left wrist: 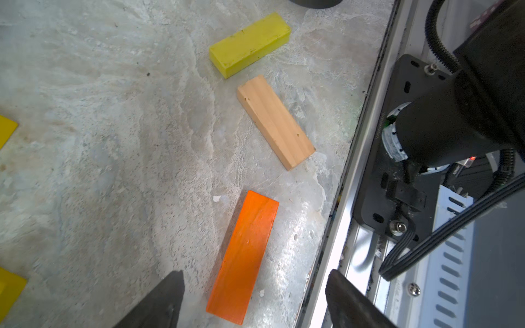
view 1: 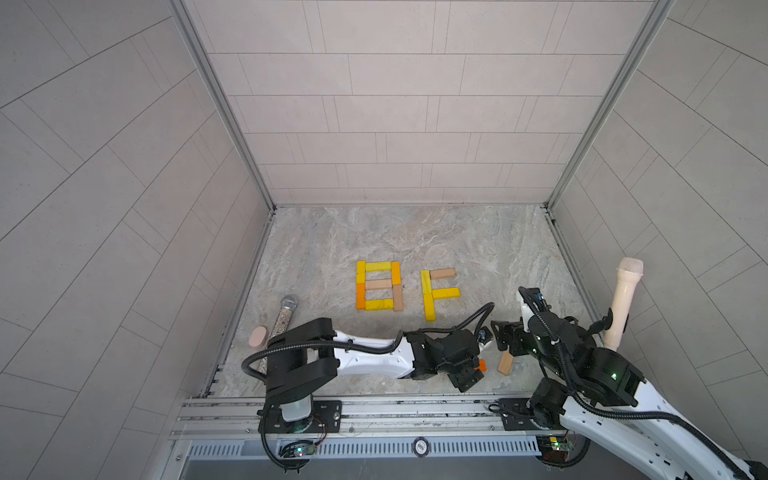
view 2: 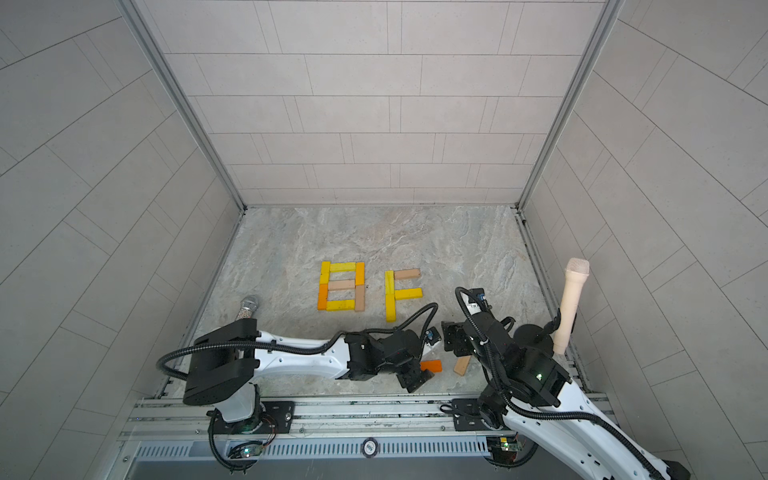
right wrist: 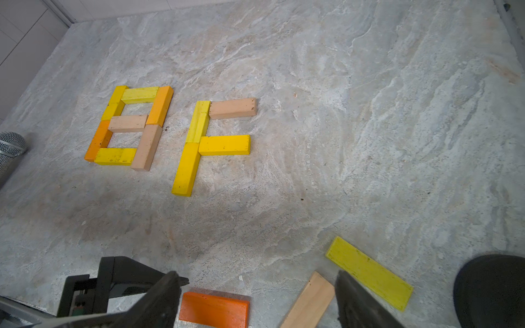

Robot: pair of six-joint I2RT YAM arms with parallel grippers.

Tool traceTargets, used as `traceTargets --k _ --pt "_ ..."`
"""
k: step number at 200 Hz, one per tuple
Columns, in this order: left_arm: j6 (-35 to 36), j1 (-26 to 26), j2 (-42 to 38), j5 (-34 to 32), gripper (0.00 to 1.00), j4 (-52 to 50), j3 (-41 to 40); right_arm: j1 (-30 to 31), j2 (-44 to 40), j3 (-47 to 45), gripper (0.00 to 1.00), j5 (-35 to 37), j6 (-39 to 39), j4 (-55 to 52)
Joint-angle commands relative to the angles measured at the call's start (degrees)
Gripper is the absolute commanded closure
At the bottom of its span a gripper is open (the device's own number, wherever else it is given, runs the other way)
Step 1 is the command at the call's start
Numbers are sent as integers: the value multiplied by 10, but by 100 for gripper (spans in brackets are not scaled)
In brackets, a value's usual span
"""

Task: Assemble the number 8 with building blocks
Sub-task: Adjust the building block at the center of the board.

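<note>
The number 8 [view 1: 379,284] lies assembled mid-table from yellow, orange and tan bars; it also shows in the right wrist view [right wrist: 127,123]. Right of it, several bars form an F-like shape [view 1: 428,295]. Three loose building blocks lie near the front edge: orange [left wrist: 244,255], tan [left wrist: 275,122] and yellow [left wrist: 250,45]. My left gripper [left wrist: 255,277] is open, low over the orange block's near end, with a gap on each side. My right gripper [right wrist: 257,277] is open above the floor between the orange block [right wrist: 214,309] and the tan block [right wrist: 309,304], holding nothing.
A glittery silver microphone [view 1: 282,320] and a pink disc [view 1: 258,336] lie at the front left. A cream microphone [view 1: 623,303] leans on the right wall. The metal front rail [view 1: 374,411] runs just beyond the loose blocks. Tiled walls enclose three sides.
</note>
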Motion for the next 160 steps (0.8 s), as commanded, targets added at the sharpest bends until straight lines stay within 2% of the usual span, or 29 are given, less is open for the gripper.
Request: traceTargets --k 1,28,52,82,160 --pt "24 -3 19 13 20 -26 21 -1 -15 10 14 29 27 -25" --pt "32 -5 38 22 22 -45 39 -1 -28 10 15 39 30 -26" --pt "33 -6 48 17 30 -52 46 -1 -39 8 15 47 32 -27" --pt "37 -9 71 10 34 -86 71 -1 -52 3 15 51 33 -22" --pt "48 -16 94 -57 34 -123 100 -1 -51 1 16 44 26 -16"
